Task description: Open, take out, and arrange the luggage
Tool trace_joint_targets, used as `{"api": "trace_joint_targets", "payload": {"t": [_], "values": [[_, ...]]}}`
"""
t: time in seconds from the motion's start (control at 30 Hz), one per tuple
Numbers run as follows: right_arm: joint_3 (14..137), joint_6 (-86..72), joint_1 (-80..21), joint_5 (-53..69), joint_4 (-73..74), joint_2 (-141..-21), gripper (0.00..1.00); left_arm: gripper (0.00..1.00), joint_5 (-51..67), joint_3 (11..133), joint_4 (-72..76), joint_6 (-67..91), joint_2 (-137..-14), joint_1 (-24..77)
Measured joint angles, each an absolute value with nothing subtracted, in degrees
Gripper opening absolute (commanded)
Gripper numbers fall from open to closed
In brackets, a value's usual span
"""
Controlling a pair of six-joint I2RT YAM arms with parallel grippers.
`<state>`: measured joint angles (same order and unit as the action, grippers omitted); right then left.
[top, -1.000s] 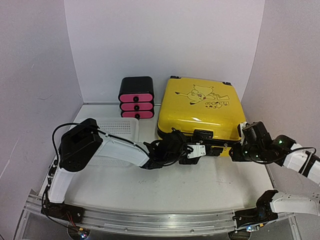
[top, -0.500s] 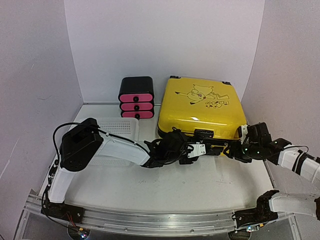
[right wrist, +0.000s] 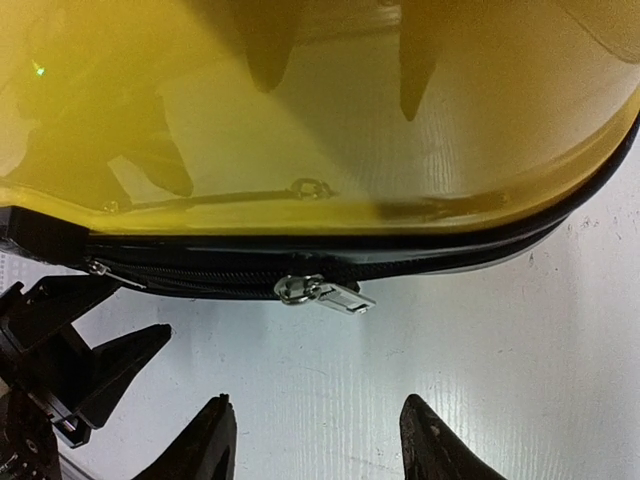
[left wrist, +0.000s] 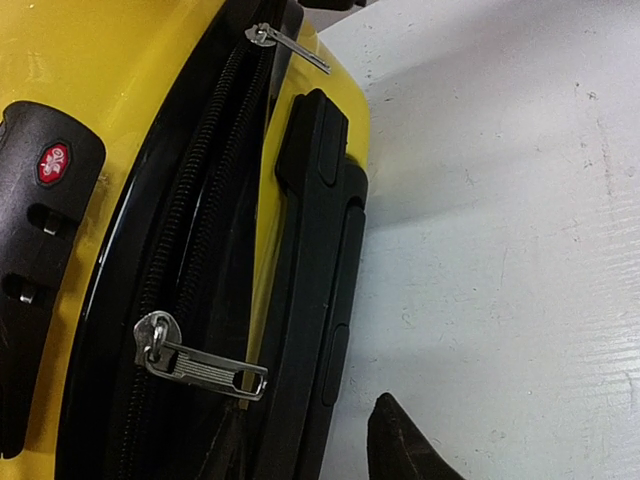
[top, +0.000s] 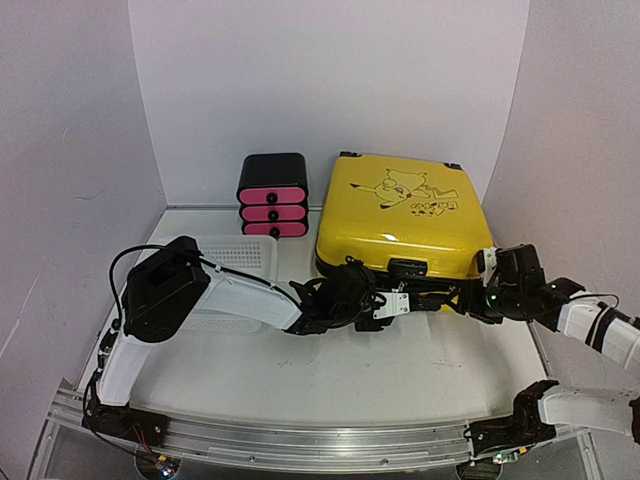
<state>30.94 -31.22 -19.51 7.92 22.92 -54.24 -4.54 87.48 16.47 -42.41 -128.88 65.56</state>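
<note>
The yellow luggage (top: 400, 215) lies flat and closed at the back right, cartoon lid up, its black zipper band (right wrist: 400, 255) facing me. My left gripper (top: 398, 302) is at the front edge by the black handle (left wrist: 315, 280). It stands open: one fingertip (left wrist: 400, 445) rests clear over the table, the other is dim against the band. A silver zipper pull (left wrist: 200, 365) lies just ahead of it, untouched. My right gripper (right wrist: 320, 435) is open near the front right corner, with a second zipper pull (right wrist: 325, 293) ahead between its fingers and apart from them.
A black-and-pink drawer box (top: 272, 193) stands left of the luggage by the back wall. A white mesh basket (top: 240, 262) sits partly under my left arm. White walls close in the back and sides.
My right gripper has opened and come left along the luggage's front edge. The left gripper's jaws have narrowed, and it has come down slightly by the handle.
</note>
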Motion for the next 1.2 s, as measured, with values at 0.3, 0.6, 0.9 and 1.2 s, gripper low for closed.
{"api": "trace_joint_targets", "payload": {"t": [0.3, 0.6, 0.9, 1.2], "values": [[30.96, -30.24, -19.51, 6.55, 23.81, -52.95, 0.63, 0.58, -3.57, 87.64, 14.17, -41.34, -128.18, 65.71], [30.96, -29.58, -19.51, 6.68, 25.04, -52.90, 0.63, 0.42, 2.85, 82.43, 8.69, -32.80, -117.75, 63.99], [30.96, -29.58, -19.51, 6.87, 25.50, -51.24, 0.63, 0.29, 5.63, 83.02, 8.73, -32.56, -119.22, 63.33], [30.96, -29.56, -19.51, 6.87, 25.80, -50.06, 0.63, 0.28, 5.26, 85.67, 6.87, -36.56, -124.36, 63.44]]}}
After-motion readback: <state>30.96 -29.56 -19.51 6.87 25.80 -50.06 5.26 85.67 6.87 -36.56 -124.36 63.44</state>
